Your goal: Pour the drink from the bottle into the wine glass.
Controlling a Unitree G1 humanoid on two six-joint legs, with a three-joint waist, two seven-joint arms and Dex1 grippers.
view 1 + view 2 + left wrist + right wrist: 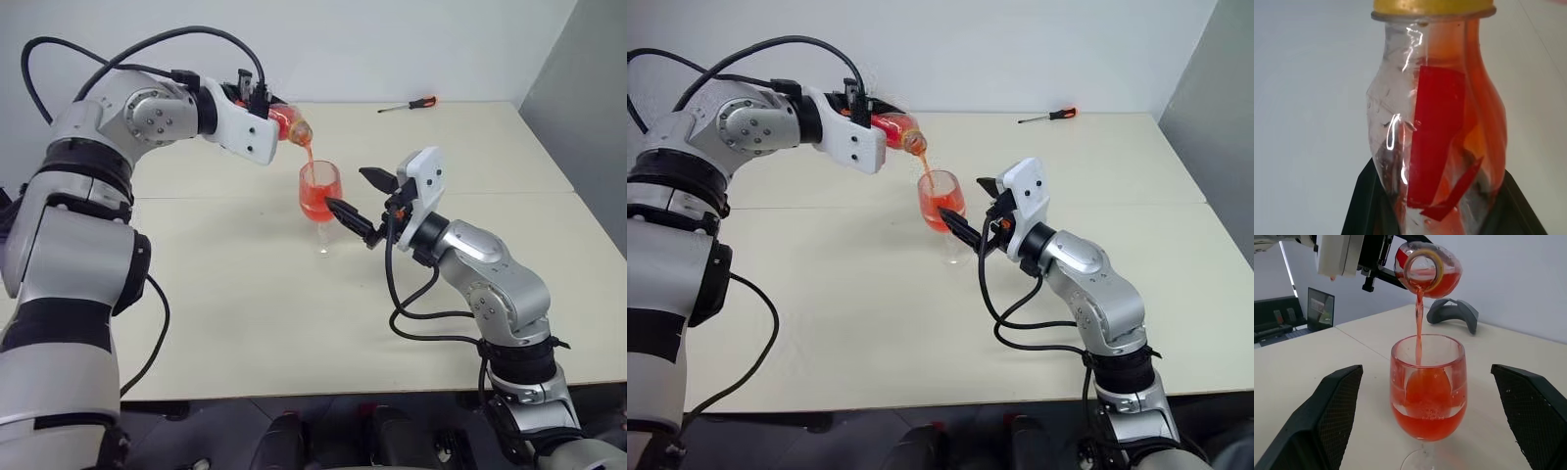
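The desk [245, 323] is a pale, flat surface made of several panels joined by visible seams.

The left gripper [257, 106] is raised above the middle part of the desk and is clenched on the bottle [286, 123]. In the left wrist view, the two black fingers [1364, 205] press against opposite sides of the bottle body.

The right gripper [361, 201] is positioned just beside the wine glass [320, 196], on its right side. Its jaws are spread wide and released. In the right wrist view, one finger stands on each side of the glass bowl, and neither finger touches it.

The wine glass stands upright on the desk near the centre. Its bowl is roughly half full of the drink [1426, 418].

The bottle is tilted with its open mouth downward, directly above the glass rim. A thin red-pink stream runs from the mouth into the bowl. Some liquid is in the bottle. A red label mark is visible on the bottle wall.

A screwdriver [409, 105] with an orange-red handle lies at the far edge of the desk, well apart from the glass.
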